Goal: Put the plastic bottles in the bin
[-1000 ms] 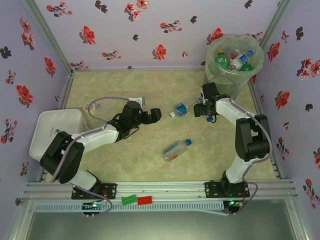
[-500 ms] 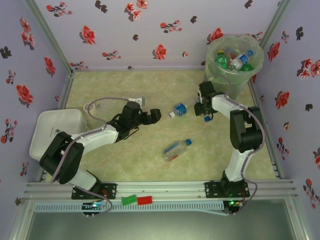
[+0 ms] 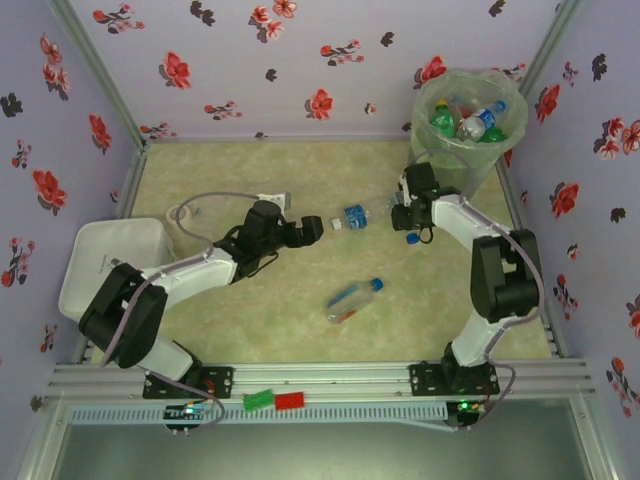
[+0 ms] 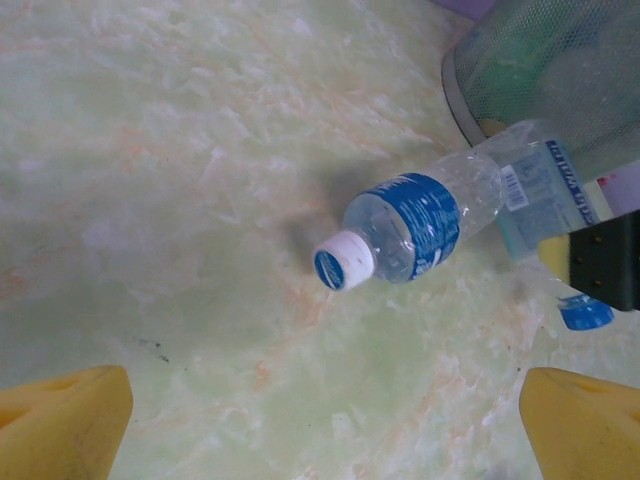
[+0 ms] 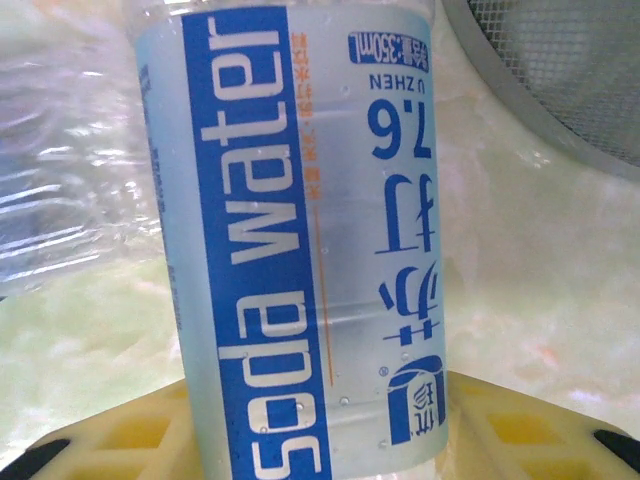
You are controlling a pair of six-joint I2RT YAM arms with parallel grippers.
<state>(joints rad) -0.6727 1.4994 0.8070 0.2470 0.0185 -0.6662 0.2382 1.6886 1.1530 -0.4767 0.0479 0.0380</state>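
My right gripper (image 3: 405, 213) (image 5: 320, 445) is shut on a clear plastic bottle with a pale blue "soda water" label (image 5: 300, 240) (image 4: 545, 195), just in front of the bin (image 3: 468, 125) (image 4: 560, 80). The bin holds several bottles. A crumpled clear bottle with a dark blue label and white cap (image 3: 355, 216) (image 4: 410, 228) lies against the held one. My left gripper (image 3: 312, 230) (image 4: 325, 430) is open a little to the left of that cap, with nothing between its fingers. Another bottle with a blue cap (image 3: 353, 300) lies on the mat nearer the arms.
A flat white tray (image 3: 110, 265) stands at the left edge beside my left arm. A tape roll (image 3: 180, 213) and a small white object (image 3: 272, 200) lie behind that arm. Green (image 3: 258, 401) and red (image 3: 289, 400) blocks sit on the front rail.
My right gripper has closed on the soda water bottle. The dark-blue-label bottle has shifted slightly left. The left arm has not moved.
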